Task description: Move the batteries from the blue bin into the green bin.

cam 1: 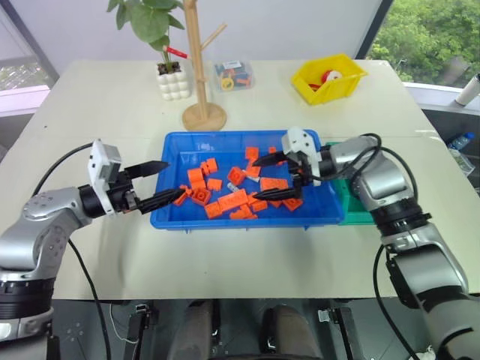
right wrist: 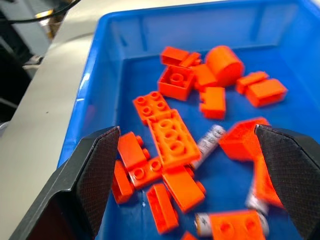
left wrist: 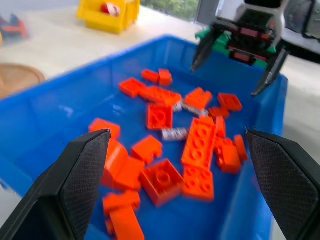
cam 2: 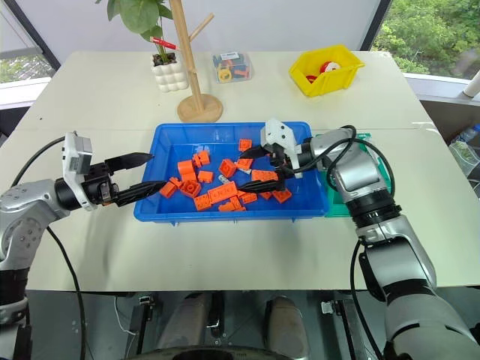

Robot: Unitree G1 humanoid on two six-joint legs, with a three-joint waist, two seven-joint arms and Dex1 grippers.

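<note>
left eye view: right gripper (cam 1: 279, 170) open inside blue bin (cam 1: 172, 142) rim.

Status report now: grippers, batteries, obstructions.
Left gripper open at blue bin edge, right gripper open over it, both empty. Batteries lie among orange bricks. Green bin behind right arm.

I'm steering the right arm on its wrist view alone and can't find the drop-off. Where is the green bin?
Observer: The green bin sits right beside the blue bin's right side, partly hidden under the right arm.
Operator: Is the other arm in my way?
Observer: The left gripper hovers at the blue bin's left edge, jaws open, well apart from the right gripper.
Operator: Any bin I might mistake for it?
Observer: A yellow bin stands at the far right of the table.
</note>
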